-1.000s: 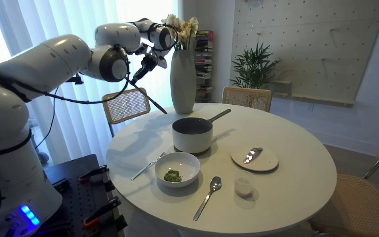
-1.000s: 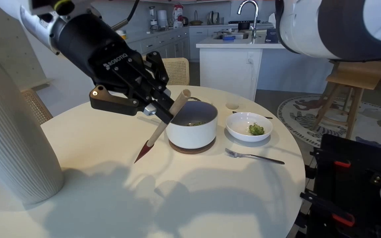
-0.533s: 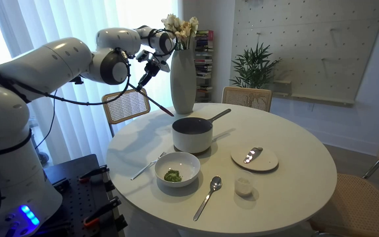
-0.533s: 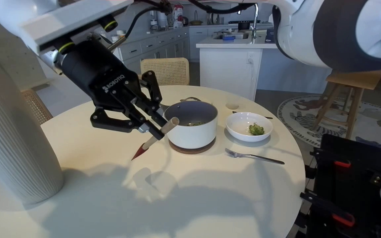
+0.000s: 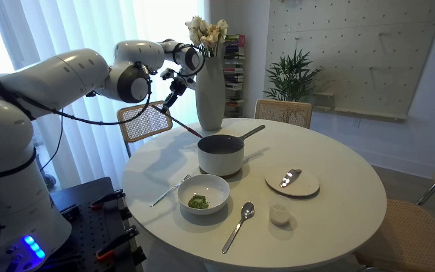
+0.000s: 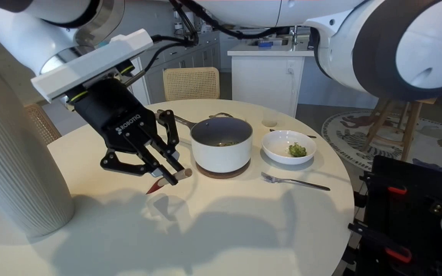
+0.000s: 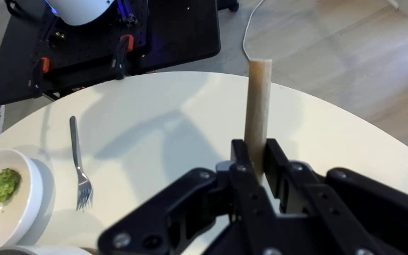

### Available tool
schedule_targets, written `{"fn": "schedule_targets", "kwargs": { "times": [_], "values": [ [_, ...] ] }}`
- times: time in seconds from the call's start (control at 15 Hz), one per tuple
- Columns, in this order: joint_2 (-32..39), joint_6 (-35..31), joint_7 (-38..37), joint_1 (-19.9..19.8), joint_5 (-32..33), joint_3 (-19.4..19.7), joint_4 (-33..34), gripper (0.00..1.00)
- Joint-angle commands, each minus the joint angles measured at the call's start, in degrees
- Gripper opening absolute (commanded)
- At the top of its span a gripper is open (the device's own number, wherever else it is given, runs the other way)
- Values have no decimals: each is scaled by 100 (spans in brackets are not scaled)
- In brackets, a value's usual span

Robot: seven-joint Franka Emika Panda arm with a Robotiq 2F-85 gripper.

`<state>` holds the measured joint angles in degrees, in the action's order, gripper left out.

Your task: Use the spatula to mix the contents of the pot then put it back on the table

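Note:
My gripper (image 5: 164,108) is shut on the spatula (image 5: 179,122), also seen in the wrist view (image 7: 258,102). The fingertips grip its pale wooden handle (image 6: 184,174). The reddish end (image 6: 155,187) points down and away from the robot base. The spatula is tilted and appears above the table (image 6: 244,237); contact with the top cannot be told. The pot (image 5: 221,160), white outside and dark inside with a stick handle, stands beside the gripper in an exterior view (image 6: 223,155). Some greenish contents (image 6: 226,144) show inside it. Only its rim shows in the wrist view (image 7: 48,250).
A tall vase (image 5: 210,94) with flowers stands behind the pot. The pot rests on a brown trivet (image 6: 223,175). Near it are a white bowl (image 5: 217,189) with green food, a fork (image 6: 294,182), a spoon (image 5: 238,228), a clear cup (image 5: 279,213) and a plate (image 5: 306,185) with a knife.
The arm has lowered, bringing the gripper and spatula down toward the table. The spatula lies at a flatter angle in an exterior view. The pot and other things have not moved.

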<state>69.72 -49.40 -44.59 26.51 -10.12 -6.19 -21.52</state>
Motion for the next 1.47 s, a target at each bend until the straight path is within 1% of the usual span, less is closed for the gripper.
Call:
{"fn": "schedule_targets", "kwargs": {
  "times": [0.0, 0.13, 0.47, 1.4],
  "values": [
    [168, -262, -221, 34, 112, 89, 204, 4],
    [234, -401, -266, 51, 216, 143, 206, 4],
    [401, -627, -417, -6, 243, 168, 195, 4],
    [795, -532, -340, 71, 261, 126, 137, 4]
  ]
}}
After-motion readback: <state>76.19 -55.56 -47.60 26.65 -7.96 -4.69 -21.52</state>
